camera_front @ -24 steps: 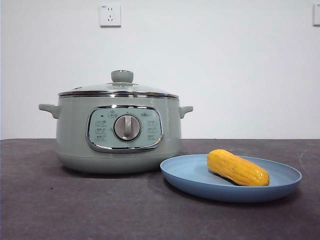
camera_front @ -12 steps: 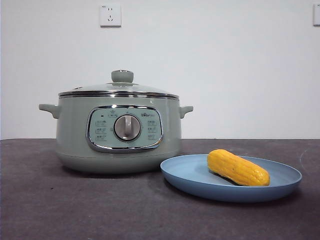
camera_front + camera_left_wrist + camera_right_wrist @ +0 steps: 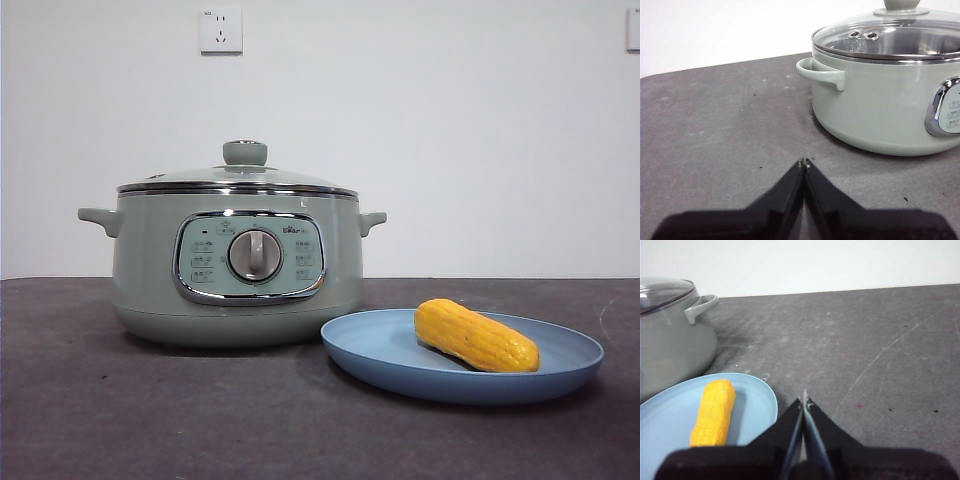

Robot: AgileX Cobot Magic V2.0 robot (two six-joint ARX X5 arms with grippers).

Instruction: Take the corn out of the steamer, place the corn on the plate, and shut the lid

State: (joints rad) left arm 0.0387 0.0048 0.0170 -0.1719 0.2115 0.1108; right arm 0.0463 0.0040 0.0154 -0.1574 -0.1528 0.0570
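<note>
Corn plated, steamer covered: the job looks complete.

The corn (image 3: 475,335) lies on the plate (image 3: 380,355) just beside the steamer (image 3: 150,270); the lid (image 3: 240,178) sits on the pot's rim; by these views no step appears left; the left gripper (image 3: 804,162) and right gripper (image 3: 804,401) hover over the table (image 3: 150,420), jaws pressed together, holding nothing.

corn (image 3: 476,336) on plate (image 3: 380,352), right of lidded steamer (image 3: 150,270)
</note>
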